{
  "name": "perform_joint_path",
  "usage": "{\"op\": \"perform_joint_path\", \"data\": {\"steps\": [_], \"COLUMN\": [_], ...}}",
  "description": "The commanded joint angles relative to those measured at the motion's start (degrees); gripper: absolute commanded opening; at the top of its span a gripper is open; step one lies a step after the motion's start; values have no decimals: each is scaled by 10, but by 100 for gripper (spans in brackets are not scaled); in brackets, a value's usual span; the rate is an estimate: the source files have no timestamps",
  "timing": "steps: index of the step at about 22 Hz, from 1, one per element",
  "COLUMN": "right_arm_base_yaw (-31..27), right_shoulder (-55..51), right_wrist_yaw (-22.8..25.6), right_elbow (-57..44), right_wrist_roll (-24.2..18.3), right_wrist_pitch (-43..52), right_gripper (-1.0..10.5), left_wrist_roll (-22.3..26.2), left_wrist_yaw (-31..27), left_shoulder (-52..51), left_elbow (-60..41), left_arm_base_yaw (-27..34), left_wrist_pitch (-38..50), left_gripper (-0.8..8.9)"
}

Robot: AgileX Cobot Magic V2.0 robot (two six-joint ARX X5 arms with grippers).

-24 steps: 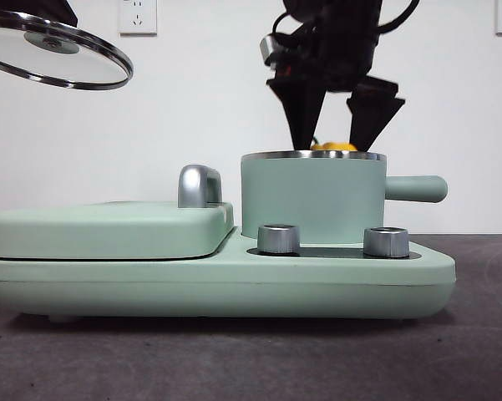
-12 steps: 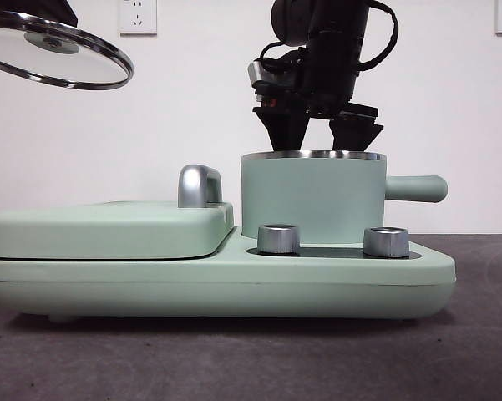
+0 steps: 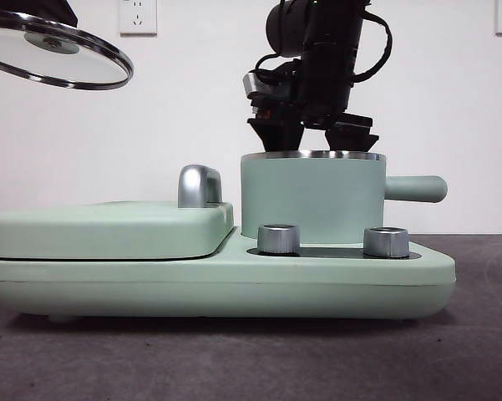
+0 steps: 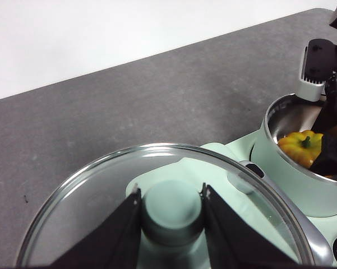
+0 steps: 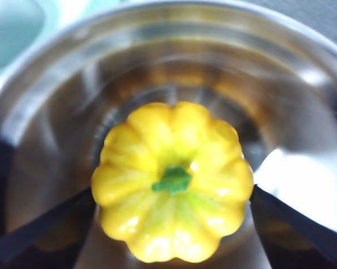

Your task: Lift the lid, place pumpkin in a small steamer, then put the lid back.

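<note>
Right gripper [image 5: 171, 235] reaching down inside pot [image 3: 313, 200], jaws flanking pumpkin [image 5: 172, 180], contact unclear | pumpkin sitting stem-up directly beneath it | left gripper [image 4: 171, 224] gripping lid [image 4: 157, 213] by knob, hanging high, well aside of pot, nearer for re-lidding.

Compared with one second ago, the right gripper [image 3: 313, 138] is lower: its black jaws, then mostly above the steel rim of the small steamer [image 3: 313, 200], now reach down inside it. The pumpkin [image 5: 172, 180], whose yellow top then showed over the rim in the front view, is now hidden there, sunk inside.
</note>
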Motion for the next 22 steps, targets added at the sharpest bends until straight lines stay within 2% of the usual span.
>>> {"op": "perform_joint_path", "data": {"steps": [1,11,14,17,22], "right_arm_base_yaw": [9,9,9,9,9], "right_shoulder": [20,-74,-112,-153,-264], "right_wrist_yaw": [0,-2,-44,-43,-43], "right_elbow": [15,15,7,-40,-201], "right_wrist_roll": [-9,7,8,17,71], "right_wrist_pitch": [3,18,36,64,184], "right_gripper": [464,463,383,378,378], "left_wrist_roll": [3,3,3,3,3], "left_wrist_yaw": [4,4,4,5,5], "left_shoulder": [-2,-2,-2,-2,-2], "left_elbow": [10,10,10,10,10], "left_arm_base_yaw": [-1,-1,-1,-1,-1], "left_wrist_pitch": [15,8,7,6,4], "left_gripper": [13,13,13,13,13]}}
